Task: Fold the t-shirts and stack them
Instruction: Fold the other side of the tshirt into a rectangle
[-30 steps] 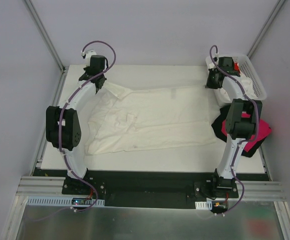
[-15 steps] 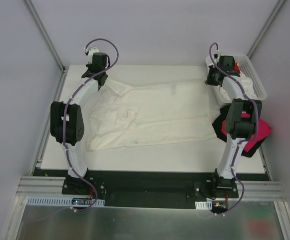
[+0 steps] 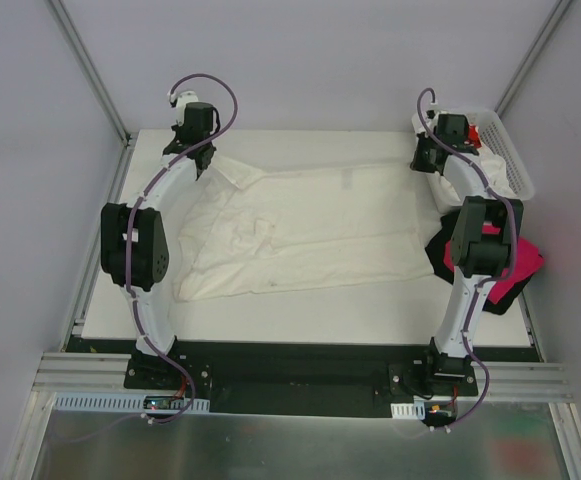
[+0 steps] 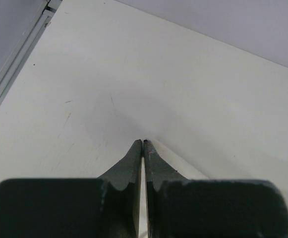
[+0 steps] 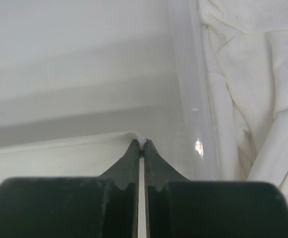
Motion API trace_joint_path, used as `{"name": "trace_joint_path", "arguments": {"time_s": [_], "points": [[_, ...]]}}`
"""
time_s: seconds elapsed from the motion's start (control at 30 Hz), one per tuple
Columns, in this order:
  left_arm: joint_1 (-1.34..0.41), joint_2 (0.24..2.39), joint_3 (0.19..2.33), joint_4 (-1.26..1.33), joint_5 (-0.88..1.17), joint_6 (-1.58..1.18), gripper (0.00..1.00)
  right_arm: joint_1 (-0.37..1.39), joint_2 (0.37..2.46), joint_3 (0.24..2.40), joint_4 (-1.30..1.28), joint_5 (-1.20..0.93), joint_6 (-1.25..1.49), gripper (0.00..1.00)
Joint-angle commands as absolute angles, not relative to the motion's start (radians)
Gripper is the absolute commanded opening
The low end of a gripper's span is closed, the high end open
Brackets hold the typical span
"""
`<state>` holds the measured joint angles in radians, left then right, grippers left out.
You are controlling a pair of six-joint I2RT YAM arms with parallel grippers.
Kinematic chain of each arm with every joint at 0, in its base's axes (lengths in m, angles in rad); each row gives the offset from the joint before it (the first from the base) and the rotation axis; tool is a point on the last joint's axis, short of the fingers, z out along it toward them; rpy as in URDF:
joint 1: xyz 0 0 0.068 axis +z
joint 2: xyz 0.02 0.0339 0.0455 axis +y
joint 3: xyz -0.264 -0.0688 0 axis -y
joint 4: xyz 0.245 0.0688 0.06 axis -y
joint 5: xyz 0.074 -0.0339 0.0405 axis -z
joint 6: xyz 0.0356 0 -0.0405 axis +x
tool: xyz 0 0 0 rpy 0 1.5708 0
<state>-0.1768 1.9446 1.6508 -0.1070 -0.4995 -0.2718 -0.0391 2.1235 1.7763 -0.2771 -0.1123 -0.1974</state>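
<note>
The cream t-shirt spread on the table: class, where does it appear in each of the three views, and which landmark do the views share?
Top external: the cream t-shirt lies spread mid-table, its far corners pinched by the left pincer and the right pincer.
Left wrist: only a sliver of it, just right of the shut tips.
Right wrist: lower left, its corner at the shut tips.
Shared landmark: the white table beneath it.
</note>
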Motion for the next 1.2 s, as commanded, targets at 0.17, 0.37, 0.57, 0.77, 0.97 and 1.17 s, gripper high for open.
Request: {"name": "trace_joint_path", "arguments": {"time_s": [0.17, 0.37, 0.57, 0.77, 0.97, 1.17], "points": [[-0.169, 1.789, 1.548, -0.077, -0.526, -0.270, 0.00, -0.041, 2.008, 1.663, -0.212, -0.106, -0.209, 0.01], [-0.170, 1.709, 1.520, -0.106, -0.529, -0.268, 0.00, -0.041, 1.939, 1.591, -0.195, -0.104, -0.198, 0.01], [-0.170, 1.664, 1.508, -0.141, -0.537, -0.261, 0.00, -0.041, 1.887, 1.552, -0.193, -0.109, -0.189, 0.01], [-0.170, 1.626, 1.470, -0.147, -0.519, -0.282, 0.00, -0.041, 1.833, 1.514, -0.183, -0.112, -0.189, 0.01], [-0.170, 1.670, 1.480, -0.146, -0.512, -0.276, 0.00, -0.041, 1.845, 1.526, -0.183, -0.126, -0.181, 0.01], [-0.170, 1.743, 1.490, -0.146, -0.483, -0.294, 0.00, -0.041, 1.873, 1.534, -0.207, -0.138, -0.179, 0.01]]}}
